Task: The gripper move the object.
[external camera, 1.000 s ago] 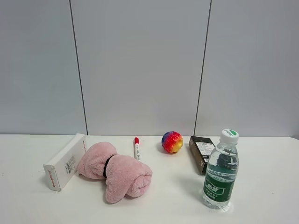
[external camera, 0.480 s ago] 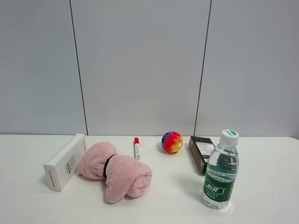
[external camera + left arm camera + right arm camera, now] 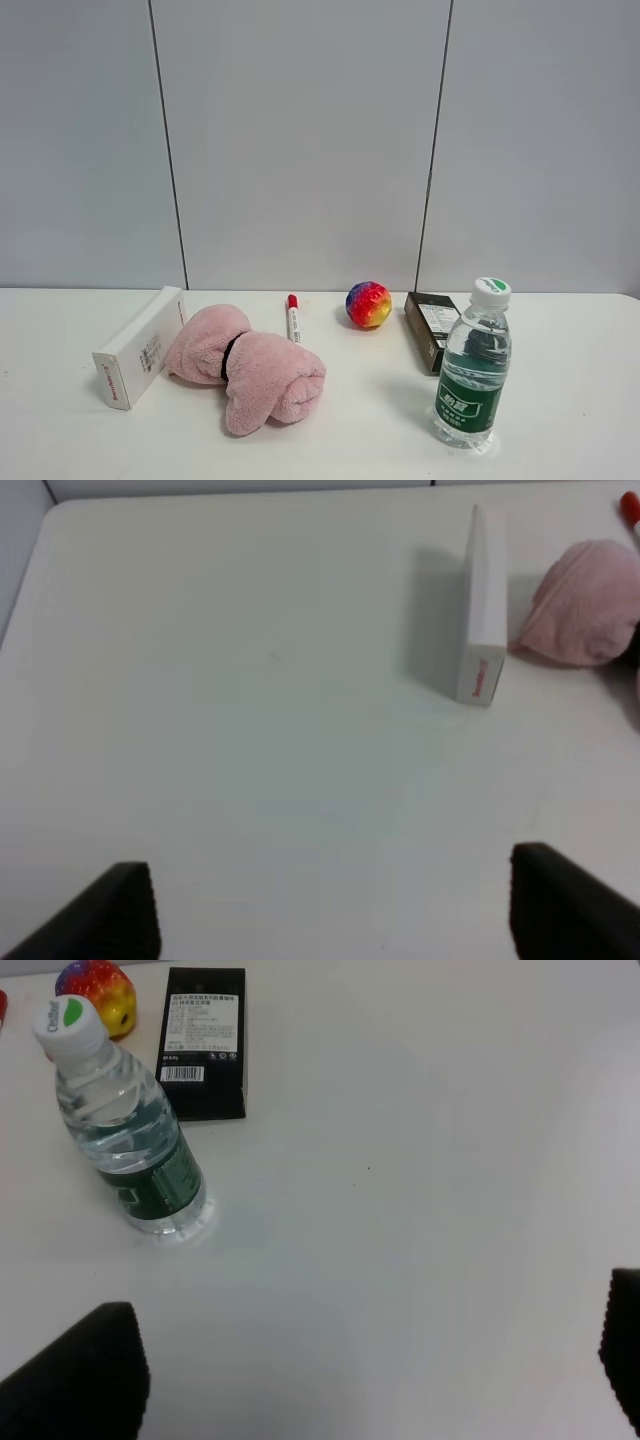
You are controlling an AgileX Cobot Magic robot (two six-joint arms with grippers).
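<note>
The long slim white box [image 3: 141, 345] with red lettering on its end lies on the white table at the left, beside a pink towel. It also shows in the left wrist view [image 3: 481, 618], standing on its long edge. My left gripper [image 3: 335, 905] is open, its fingertips [image 3: 115, 905] wide apart, well back from the box with bare table between. My right gripper [image 3: 370, 1370] is open and empty over bare table. Neither gripper shows in the exterior high view.
A rolled pink towel [image 3: 248, 367] touches the white box. A red-capped marker [image 3: 293, 316], a rainbow ball [image 3: 368, 304] and a dark box [image 3: 429, 330] lie behind. A water bottle [image 3: 473, 365] stands at front right, also in the right wrist view [image 3: 125, 1135].
</note>
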